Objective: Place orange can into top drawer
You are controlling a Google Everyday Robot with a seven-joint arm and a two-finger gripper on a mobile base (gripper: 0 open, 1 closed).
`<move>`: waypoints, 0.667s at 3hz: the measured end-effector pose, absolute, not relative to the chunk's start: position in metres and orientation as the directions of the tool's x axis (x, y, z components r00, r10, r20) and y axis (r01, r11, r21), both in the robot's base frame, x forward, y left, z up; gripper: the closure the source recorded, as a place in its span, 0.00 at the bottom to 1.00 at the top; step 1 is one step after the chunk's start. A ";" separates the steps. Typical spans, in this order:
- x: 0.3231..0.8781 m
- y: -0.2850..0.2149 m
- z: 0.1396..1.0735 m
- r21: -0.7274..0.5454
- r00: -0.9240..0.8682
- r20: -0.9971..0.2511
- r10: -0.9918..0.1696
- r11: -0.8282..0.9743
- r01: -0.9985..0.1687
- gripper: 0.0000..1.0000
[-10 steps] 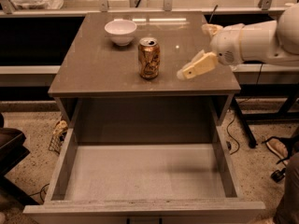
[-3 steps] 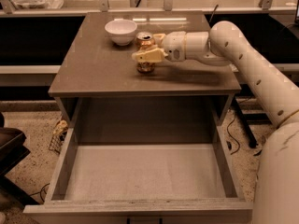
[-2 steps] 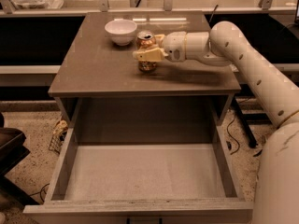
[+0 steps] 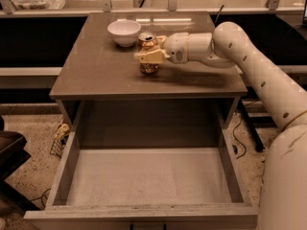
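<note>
The orange can (image 4: 149, 69) stands upright on the brown table top (image 4: 96, 66), just right of the white bowl. My gripper (image 4: 147, 55) reaches in from the right and is shut on the can's middle; one pale finger (image 4: 149, 56) lies across the can's front and the other is hidden behind it. The can's silver top (image 4: 147, 37) shows above the finger. The top drawer (image 4: 144, 216) is pulled fully out below the table, well in front of and below the gripper. Its pale grey bottom (image 4: 148, 176) holds nothing.
A white bowl (image 4: 124, 32) sits on the table top at the back, left of the can. My white arm (image 4: 259, 66) crosses the table's right side. A dark chair part (image 4: 9, 152) is at the left. Cables (image 4: 237, 138) lie on the floor at the right.
About three seconds ago my gripper was open to the right of the can; it has since moved left around the can. Over the last second my gripper and the can shifted slightly left.
</note>
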State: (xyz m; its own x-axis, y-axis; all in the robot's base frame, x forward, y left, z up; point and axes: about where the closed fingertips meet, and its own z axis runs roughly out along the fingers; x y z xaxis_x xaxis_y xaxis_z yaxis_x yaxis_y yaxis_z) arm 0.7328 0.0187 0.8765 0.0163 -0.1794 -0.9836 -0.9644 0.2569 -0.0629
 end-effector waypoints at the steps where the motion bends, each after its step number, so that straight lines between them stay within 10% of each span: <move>1: 0.733 0.019 0.877 -0.063 0.016 -0.984 -0.179 0.257 -0.964 1.00; 2: 0.720 0.008 0.896 -0.088 0.032 -0.980 -0.198 0.283 -0.955 1.00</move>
State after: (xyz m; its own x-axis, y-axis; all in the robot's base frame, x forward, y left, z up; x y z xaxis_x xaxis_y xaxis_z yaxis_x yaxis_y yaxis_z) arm 0.7197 0.0080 0.8957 0.0318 -0.1981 -0.9797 -0.9550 0.2832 -0.0882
